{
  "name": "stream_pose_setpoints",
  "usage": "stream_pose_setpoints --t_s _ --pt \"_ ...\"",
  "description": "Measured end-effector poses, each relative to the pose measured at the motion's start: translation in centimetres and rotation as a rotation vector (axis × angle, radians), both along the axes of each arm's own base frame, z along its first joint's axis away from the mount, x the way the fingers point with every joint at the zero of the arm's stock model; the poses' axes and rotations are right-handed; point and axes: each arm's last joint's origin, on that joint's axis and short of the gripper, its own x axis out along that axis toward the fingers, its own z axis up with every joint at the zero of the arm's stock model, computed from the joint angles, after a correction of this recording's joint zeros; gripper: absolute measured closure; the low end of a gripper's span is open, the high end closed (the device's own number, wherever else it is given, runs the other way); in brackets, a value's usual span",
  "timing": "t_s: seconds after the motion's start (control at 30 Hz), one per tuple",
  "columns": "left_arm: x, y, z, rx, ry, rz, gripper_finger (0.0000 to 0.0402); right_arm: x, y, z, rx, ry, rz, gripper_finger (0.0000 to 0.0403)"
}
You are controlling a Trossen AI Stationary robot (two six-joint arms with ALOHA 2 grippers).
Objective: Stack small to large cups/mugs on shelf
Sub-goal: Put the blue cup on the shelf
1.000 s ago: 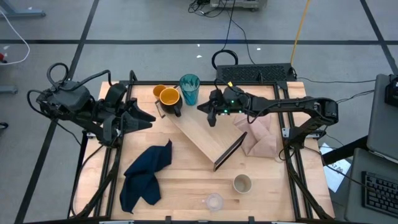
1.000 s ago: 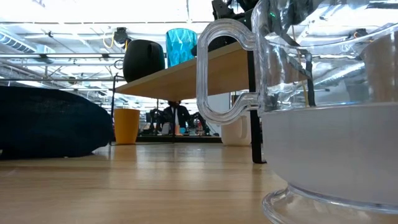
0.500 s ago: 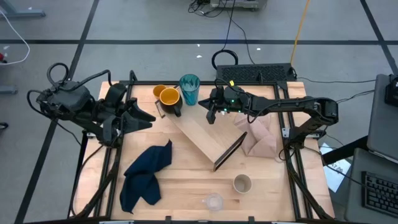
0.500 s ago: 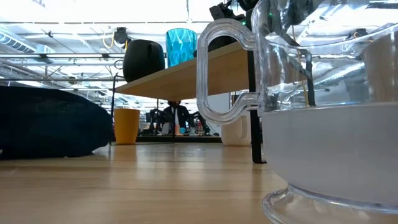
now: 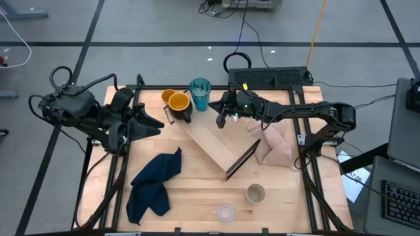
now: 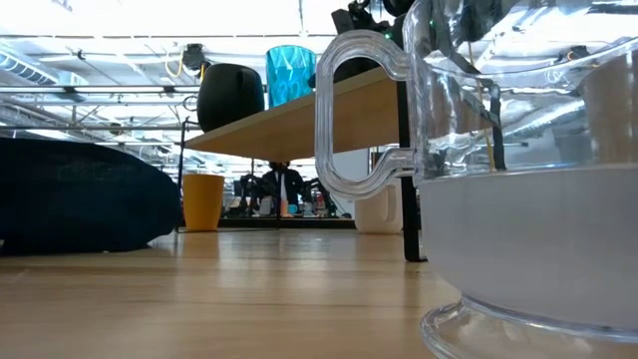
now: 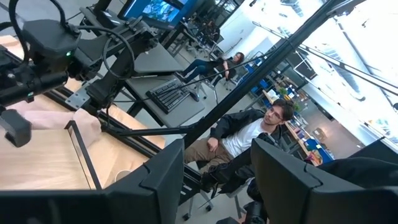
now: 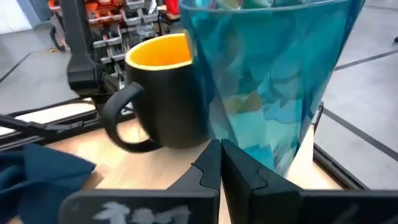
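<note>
i have the right gripper [image 5: 221,122] over the far end of the shelf [image 5: 216,141], its fingers pressed together with nothing between them. straight ahead of its tips, just beside them, stands the teal tumbler [image 8: 267,81], and past that, touching or nearly touching it, the dark mug with the yellow inside [image 8: 163,93], handle turned away from the tumbler. both stand on the shelf's far end, close to its edge. a small orange cup [image 5: 168,96] sits beyond the mug on the table.

behind the gripper the shelf board runs bare toward its dark end support [image 5: 243,159]; that is where i see open room. the pinkish cloth [image 5: 274,147] lies off to the side of that support, under the right arm.

well away, at the near table edge, sit the beige-grey cup [image 5: 255,193] and the small clear cup [image 5: 226,212]; the dark blue cloth [image 5: 154,183] lies apart from them.

the left gripper [image 7: 217,174] waits at the table's left edge, fingers parted and holding nothing.

i can read no labels or writing on any cup.
</note>
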Motion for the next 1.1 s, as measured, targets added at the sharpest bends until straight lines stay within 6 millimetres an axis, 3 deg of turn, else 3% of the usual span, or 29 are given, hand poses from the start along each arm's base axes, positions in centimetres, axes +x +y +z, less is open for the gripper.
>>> stream_pose_setpoints --t_s 0.3,1.1 --pt "0.0 0.0 0.0 -0.004 -0.001 0.0 0.0215 0.7 -0.2 -1.6 -0.022 0.045 -0.006 0.0403" --pt "0.0 0.0 0.0 -0.005 0.001 0.0 0.0215 0.9 -1.4 -1.3 -0.09 0.005 -0.047 0.0403"
